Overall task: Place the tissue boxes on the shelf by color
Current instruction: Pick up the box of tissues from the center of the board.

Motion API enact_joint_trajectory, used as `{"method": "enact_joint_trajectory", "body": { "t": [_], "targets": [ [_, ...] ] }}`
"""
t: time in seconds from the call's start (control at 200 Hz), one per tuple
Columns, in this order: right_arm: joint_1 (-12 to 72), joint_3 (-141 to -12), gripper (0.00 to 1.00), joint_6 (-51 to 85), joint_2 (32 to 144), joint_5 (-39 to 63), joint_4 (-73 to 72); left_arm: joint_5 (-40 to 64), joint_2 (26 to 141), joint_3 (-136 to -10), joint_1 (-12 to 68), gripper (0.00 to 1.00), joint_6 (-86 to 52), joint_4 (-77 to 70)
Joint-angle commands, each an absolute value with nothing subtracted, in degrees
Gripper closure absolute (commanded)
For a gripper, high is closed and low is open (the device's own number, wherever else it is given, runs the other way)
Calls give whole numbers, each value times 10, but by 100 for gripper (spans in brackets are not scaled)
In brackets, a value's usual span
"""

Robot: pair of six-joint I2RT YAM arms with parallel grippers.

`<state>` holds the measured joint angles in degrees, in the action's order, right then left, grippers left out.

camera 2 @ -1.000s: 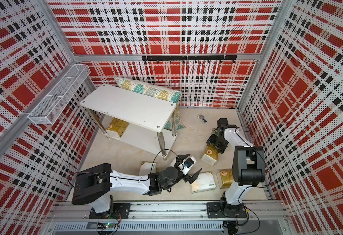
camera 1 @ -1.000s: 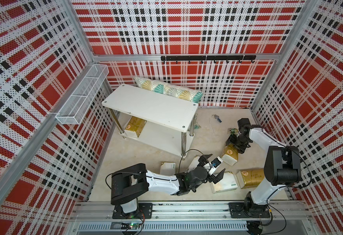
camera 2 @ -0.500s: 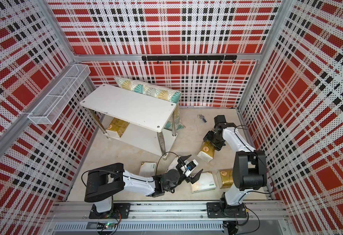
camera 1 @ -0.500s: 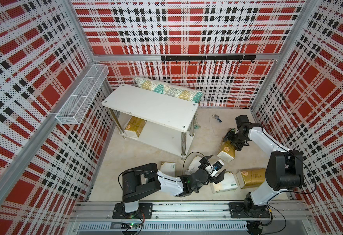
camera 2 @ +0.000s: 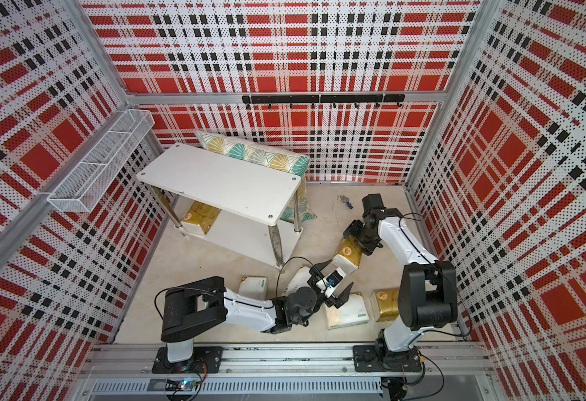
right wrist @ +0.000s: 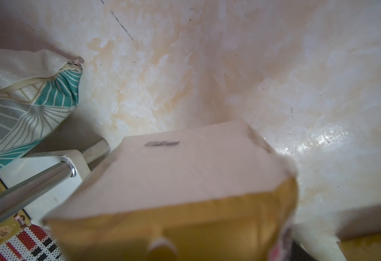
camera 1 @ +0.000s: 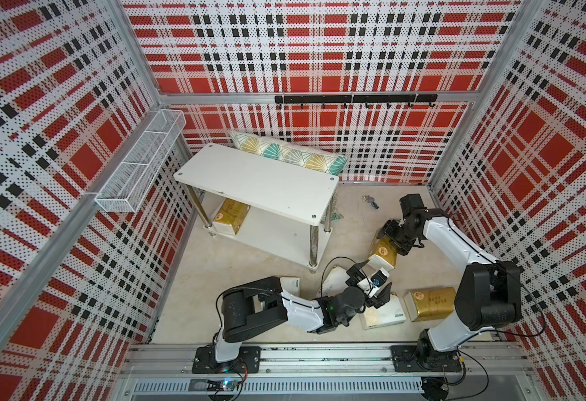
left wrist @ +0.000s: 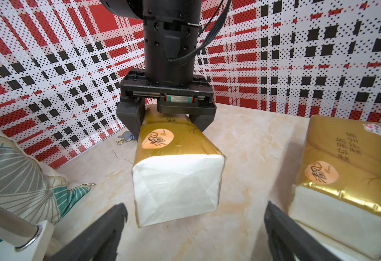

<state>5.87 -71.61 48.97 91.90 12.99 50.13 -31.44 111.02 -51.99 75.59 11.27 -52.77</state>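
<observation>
- The shelf (camera 1: 257,184), a low white two-tier rack on chrome legs, is set at 11 o'clock on the floor. Its top tier is bare.
- A shelved gold pack (camera 1: 231,217) is laid at the 9 o'clock end of the lower tier. That tier is judged to be meant for gold and the top for white.
- A first white pack (camera 1: 291,282) is seen flat on the floor at 8 o'clock, half hidden by the left arm. A second white pack (camera 1: 331,283) is tipped near the centre.
- The left gripper (camera 1: 371,279) is held low at 5 o'clock, jaws spread wide with nothing between them. It is aimed at the white end of the held gold pack (left wrist: 178,144), so a handover is judged likely, the shelf being nearer that arm.
- A third white pack (camera 1: 388,312), marked with a peach patch and green logo, is seen flat on the floor just under that gripper.
- The held gold pack, at 3 o'clock, is a soft brick in shiny gold film with a round peach label and a folded white end.
- It is pinched at its far end by the right gripper (camera 1: 395,239), whose jaws are closed on its sides. It is tilted with the white end lowest and appears raised off the floor.
- A loose gold pack (camera 1: 432,303) is left flat at 4 o'clock, beside the right arm.
</observation>
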Motion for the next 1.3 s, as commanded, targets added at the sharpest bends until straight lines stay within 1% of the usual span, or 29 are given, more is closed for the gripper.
{"method": "enact_joint_trajectory", "body": {
  "t": [0.0, 0.446, 0.862, 1.298],
  "targets": [
    [66, -715, 27, 504, 898, 137, 498, -344, 1129, -538, 759, 1, 126, -539],
    [77, -718, 27, 509, 886, 144, 497, -364, 1159, -566, 750, 1, 142, -531],
    [84, -697, 27, 506, 876, 150, 489, -408, 1184, -590, 747, 1, 155, -535],
    [88, -668, 28, 490, 865, 153, 480, -437, 1183, -582, 746, 1, 163, -559]
  ]
}}
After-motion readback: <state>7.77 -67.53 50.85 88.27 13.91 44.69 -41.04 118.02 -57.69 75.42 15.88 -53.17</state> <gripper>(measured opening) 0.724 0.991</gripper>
